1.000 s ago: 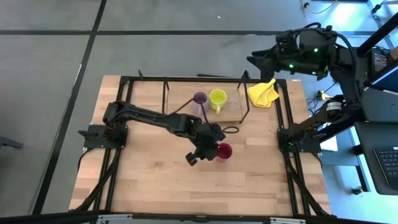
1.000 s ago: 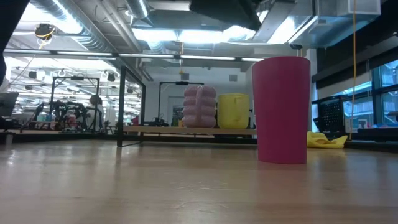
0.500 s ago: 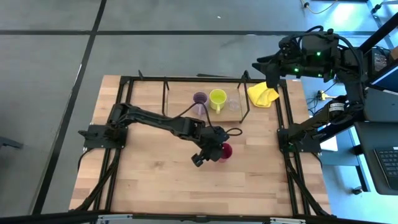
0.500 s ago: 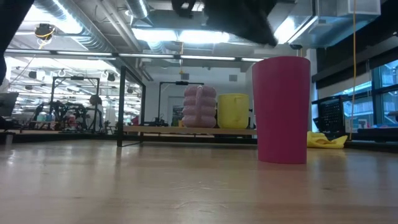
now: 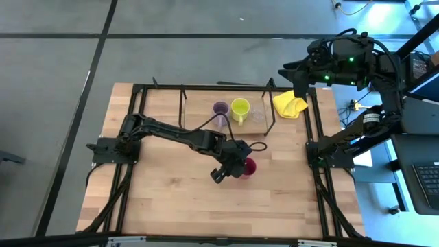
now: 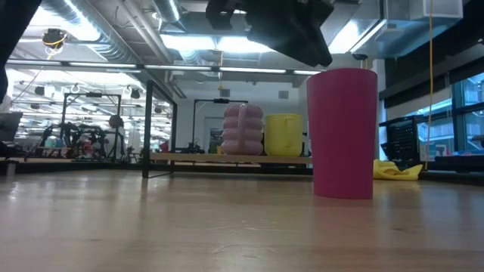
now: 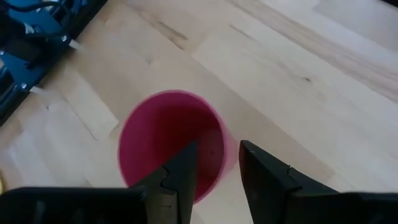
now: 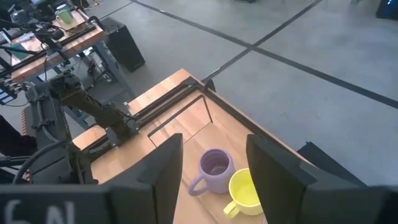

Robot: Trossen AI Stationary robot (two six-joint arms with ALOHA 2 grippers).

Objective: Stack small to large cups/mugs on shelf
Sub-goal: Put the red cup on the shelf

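One cup left off shelf (image 5: 226,118): dark red cup (image 5: 247,167) upright mid-table. Left gripper (image 7: 217,168) now lower, fingers spread astride rim; grasp looks imminent. Right gripper (image 8: 214,162) parked high beyond table's far-right corner, fingers apart.

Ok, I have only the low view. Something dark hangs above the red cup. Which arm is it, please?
Observer: It is the left gripper, over the dark red cup; the right gripper waits raised beyond the table's far right corner.
Operator: Are the left fingers open?
Observer: Yes, open; the cup's rim lies in the gap between them, one finger over the opening, one outside.
Operator: And the tiny glass?
Observer: The clear glass stands on the shelf, beside the yellow-green mug, away from the lilac mug.
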